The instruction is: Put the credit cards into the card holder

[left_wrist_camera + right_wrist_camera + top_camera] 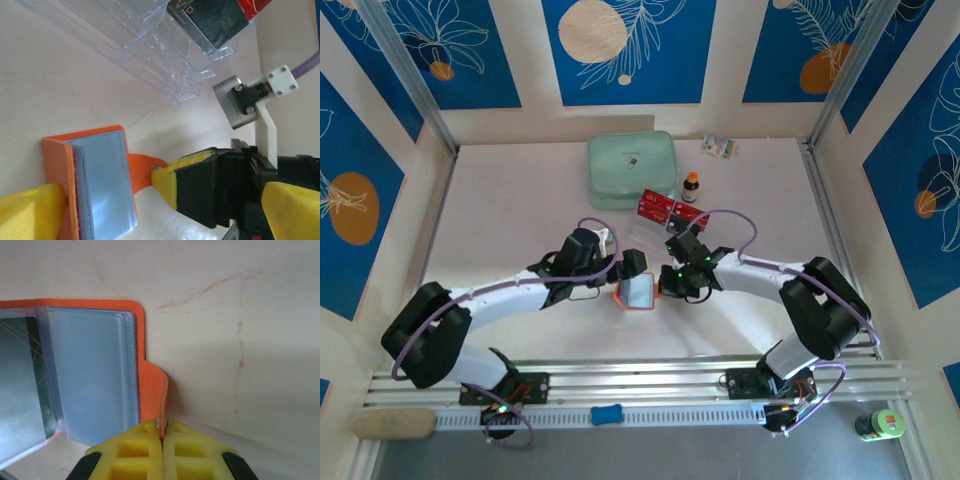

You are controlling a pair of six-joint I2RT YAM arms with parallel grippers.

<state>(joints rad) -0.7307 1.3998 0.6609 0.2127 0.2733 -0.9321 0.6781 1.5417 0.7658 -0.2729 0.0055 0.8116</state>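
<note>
The card holder [638, 292] sits open near the middle of the table [520, 200], between the 2 grippers, with its orange cover outside and its greyish clear sleeves facing up. The right gripper [161, 434] meets it from 3 o'clock in the top view. Its 2 yellow fingers [135, 455] are pressed together on the orange snap tab [156, 390], which sticks out from the holder's edge, and only the thin strap lies between them. The left gripper [631, 272] stands at 11 o'clock of the holder with its jaws spread wide. In the left wrist view 1 yellow finger [30, 212] overlaps the holder's orange outer cover at 8 o'clock, while the other finger sits far off at 4 o'clock and grips nothing. The right leaf seen from the right wrist looks empty and the left one holds a dark card, though glare hides part of the left leaf. The other credit cards [665, 208] lie at 1 o'clock of the holder, well apart from it. 2 red ones show from above, and from the left wrist a black one stands in a clear plastic rack [150, 55] with a red corner beside it. A mint-green pouch [631, 170] lies at 12 o'clock of the holder, with a small brown bottle [691, 186] just beside it at its 3 o'clock.
</note>
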